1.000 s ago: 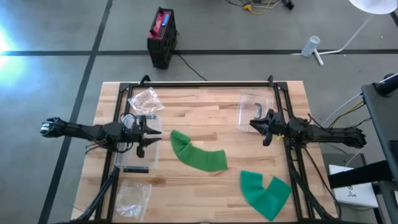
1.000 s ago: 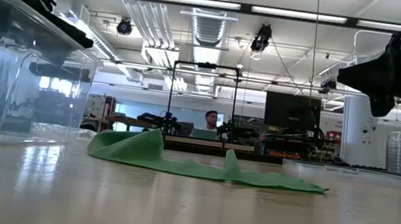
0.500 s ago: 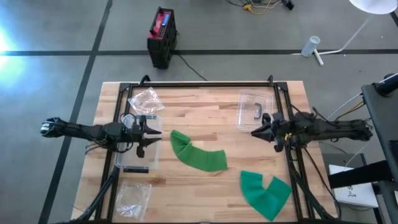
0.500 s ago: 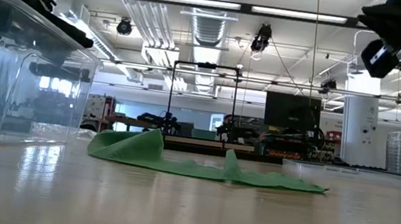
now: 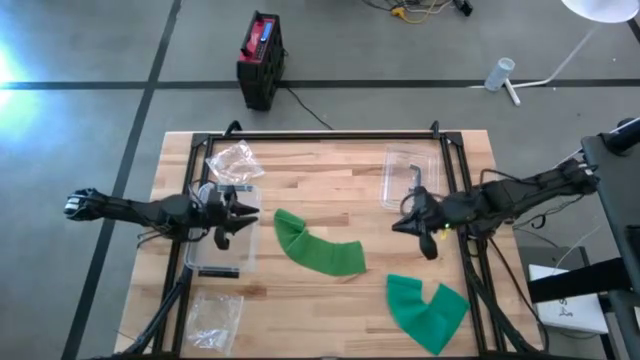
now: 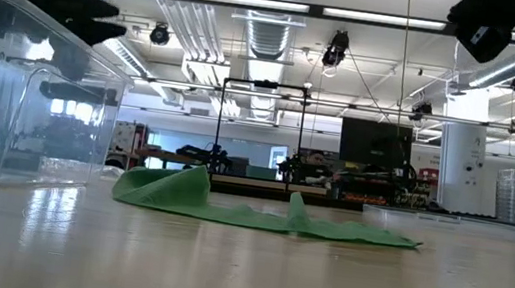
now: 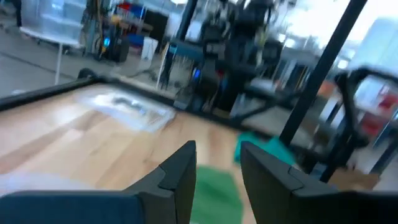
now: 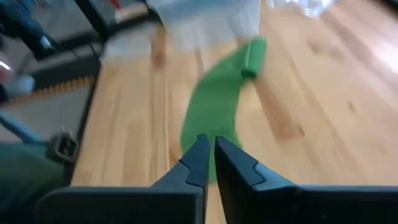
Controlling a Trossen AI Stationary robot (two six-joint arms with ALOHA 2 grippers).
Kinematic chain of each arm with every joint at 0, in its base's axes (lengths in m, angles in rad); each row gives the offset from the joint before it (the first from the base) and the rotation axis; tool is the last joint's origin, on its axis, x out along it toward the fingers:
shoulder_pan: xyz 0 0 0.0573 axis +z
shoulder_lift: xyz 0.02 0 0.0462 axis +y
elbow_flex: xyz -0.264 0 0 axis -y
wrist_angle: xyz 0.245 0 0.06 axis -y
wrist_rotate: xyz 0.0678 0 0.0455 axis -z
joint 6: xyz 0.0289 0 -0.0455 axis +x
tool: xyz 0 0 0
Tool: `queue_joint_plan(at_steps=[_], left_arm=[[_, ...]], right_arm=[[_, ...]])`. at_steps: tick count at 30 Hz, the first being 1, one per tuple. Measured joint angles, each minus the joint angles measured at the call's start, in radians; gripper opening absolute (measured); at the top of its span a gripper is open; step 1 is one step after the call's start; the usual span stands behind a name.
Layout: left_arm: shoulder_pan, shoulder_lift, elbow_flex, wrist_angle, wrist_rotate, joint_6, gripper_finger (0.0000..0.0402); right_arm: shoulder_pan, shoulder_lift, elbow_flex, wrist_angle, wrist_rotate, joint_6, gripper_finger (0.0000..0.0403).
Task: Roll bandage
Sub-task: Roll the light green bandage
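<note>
A green bandage (image 5: 318, 248) lies flat on the wooden table's middle, one end partly rolled (image 8: 254, 56). A second green bandage (image 5: 428, 308) lies crumpled near the table's near right corner. My right gripper (image 5: 402, 224) hangs shut in the air to the right of the first bandage, slanting down toward it (image 8: 214, 118), with nothing between its fingers. My left gripper (image 5: 250, 213) stays level above the clear box at the table's left. It is open and holds nothing; the bandage (image 7: 214, 186) lies beyond its fingers.
A clear plastic box (image 5: 222, 240) stands under my left gripper. A clear lid (image 5: 410, 178) lies at the far right. Plastic bags lie at the far left (image 5: 235, 160) and the near left (image 5: 213, 318). Black frame rails (image 5: 330, 134) run along the table's far edge and sides.
My right gripper has risen and swung from beside the clear lid toward the table's near edge and middle. It has tipped from level to slanting down at the green bandage. My left gripper has rolled a little about its own axis in place. The bandages have not moved.
</note>
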Motion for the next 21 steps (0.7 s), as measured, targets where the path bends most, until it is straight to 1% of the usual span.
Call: queue_joint_plan(at_steps=[5, 8, 10, 12, 15, 18, 21], left_arm=[[0.0, 0.001, 0.0, 0.219, 0.0, 0.016, 0.0116], [0.0, 0.006, 0.0, 0.327, 0.004, 0.058, 0.0116], [0.0, 0.01, 0.0, 0.367, 0.007, 0.106, 0.0116], [0.0, 0.016, 0.01, 0.37, 0.007, 0.136, 0.0116], [0.0, 0.038, 0.059, 0.357, 0.002, 0.166, 0.0116], [0.0, 0.082, 0.136, 0.298, -0.019, 0.196, 0.012], [0.0, 0.157, 0.24, 0.213, -0.033, 0.261, 0.0135]], right_arm=[[0.076, 0.076, 0.009, -0.053, 0.008, 0.107, 0.0066], [0.122, 0.098, 0.017, -0.161, 0.006, 0.224, 0.0089], [0.16, 0.116, 0.03, -0.244, 0.009, 0.304, 0.0102], [0.209, 0.129, 0.033, -0.296, 0.01, 0.388, 0.0112], [0.291, 0.163, 0.027, -0.334, 0.018, 0.5, 0.0125], [0.365, 0.231, 0.016, -0.34, 0.025, 0.583, 0.0137], [0.428, 0.318, 0.015, -0.32, 0.025, 0.647, 0.0147]])
